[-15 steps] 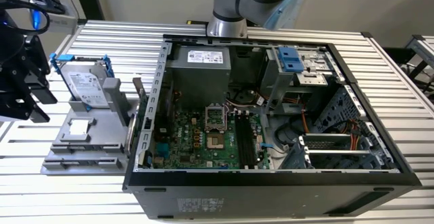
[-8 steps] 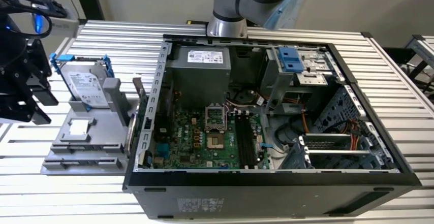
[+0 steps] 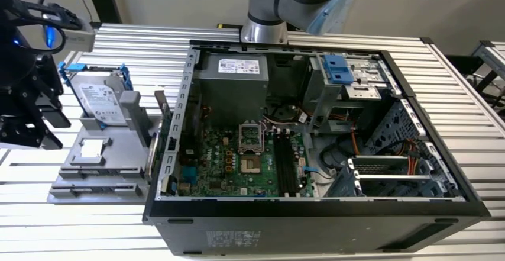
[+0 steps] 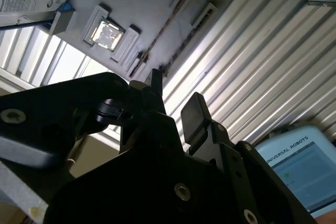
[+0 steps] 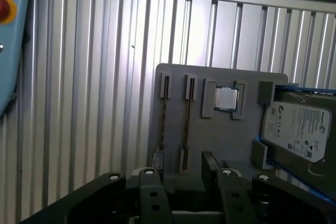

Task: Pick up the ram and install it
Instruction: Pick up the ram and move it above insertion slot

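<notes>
We hold the claw (image 5: pixel 184 178) spread and empty over the gray tray (image 5: pixel 231 140).
Just beyond the claw, the ram (image 5: pixel 163 121) stands on edge in the tray's slots. Farther out sit a chip (image 5: pixel 227 98) in its recess and a drive (image 5: pixel 299 129). The open case (image 3: pixel 316 205), board (image 3: pixel 229 166) inside, lies well off to one side.

Ram (image 5: pixel 188 124) edge-up in grey holder (image 5: pixel 226 135) slot

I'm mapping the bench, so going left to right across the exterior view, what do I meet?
End effector, hard drive on the grey tray, motherboard inside the open computer case, metal drive cage.
</notes>
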Robot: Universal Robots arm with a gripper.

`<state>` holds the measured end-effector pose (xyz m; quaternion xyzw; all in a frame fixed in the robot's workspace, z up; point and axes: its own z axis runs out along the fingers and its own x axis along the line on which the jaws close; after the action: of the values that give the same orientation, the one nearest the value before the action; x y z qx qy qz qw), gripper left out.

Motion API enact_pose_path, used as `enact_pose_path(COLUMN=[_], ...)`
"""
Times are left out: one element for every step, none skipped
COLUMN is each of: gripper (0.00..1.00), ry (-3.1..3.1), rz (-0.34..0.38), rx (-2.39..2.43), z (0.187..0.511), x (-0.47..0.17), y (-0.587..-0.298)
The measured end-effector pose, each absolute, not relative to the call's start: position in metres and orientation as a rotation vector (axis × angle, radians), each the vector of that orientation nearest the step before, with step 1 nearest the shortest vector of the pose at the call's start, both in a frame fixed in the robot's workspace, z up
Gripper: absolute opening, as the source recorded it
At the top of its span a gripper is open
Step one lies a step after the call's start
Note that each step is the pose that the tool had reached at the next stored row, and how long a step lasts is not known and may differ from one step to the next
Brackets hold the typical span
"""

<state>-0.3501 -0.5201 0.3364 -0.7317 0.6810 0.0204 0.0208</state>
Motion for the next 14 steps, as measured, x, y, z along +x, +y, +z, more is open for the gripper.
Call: enact_pose_path(gripper=[1.00, 1.00, 1.00, 1.00, 1.00, 1.00, 1.00, 1.00, 1.00, 1.00, 1.00, 1.00, 1.00, 1.00], ry=[2.112, 2.112, 2.112, 2.112, 2.113, 2.113, 2.113, 2.113, 2.113, 2.113, 2.113, 2.113, 2.113, 2.113], rz=[0.063, 0.063, 0.063, 0.063, 0.063, 0.063, 0.063, 0.063, 0.062, 0.062, 0.061, 0.061, 0.061, 0.061], rx=[-2.268, -2.268, -2.268, -2.268, -2.267, -2.267, -2.267, -2.267, -2.266, -2.266, -2.266, -2.265, -2.266, -2.265], z=[0.335, 0.334, 0.332, 0.330, 0.328, 0.326, 0.325, 0.323, 0.321, 0.319, 0.317, 0.316, 0.314, 0.312], x=[-0.350, -0.350, -0.350, -0.350, -0.350, -0.350, -0.350, -0.350, -0.350, -0.350, -0.350, -0.350, -0.350, -0.350], y=[-0.520, -0.520, -0.520, -0.520, -0.520, -0.520, -0.520, -0.520, -0.520, -0.520, -0.520, -0.520, -0.520, -0.520])
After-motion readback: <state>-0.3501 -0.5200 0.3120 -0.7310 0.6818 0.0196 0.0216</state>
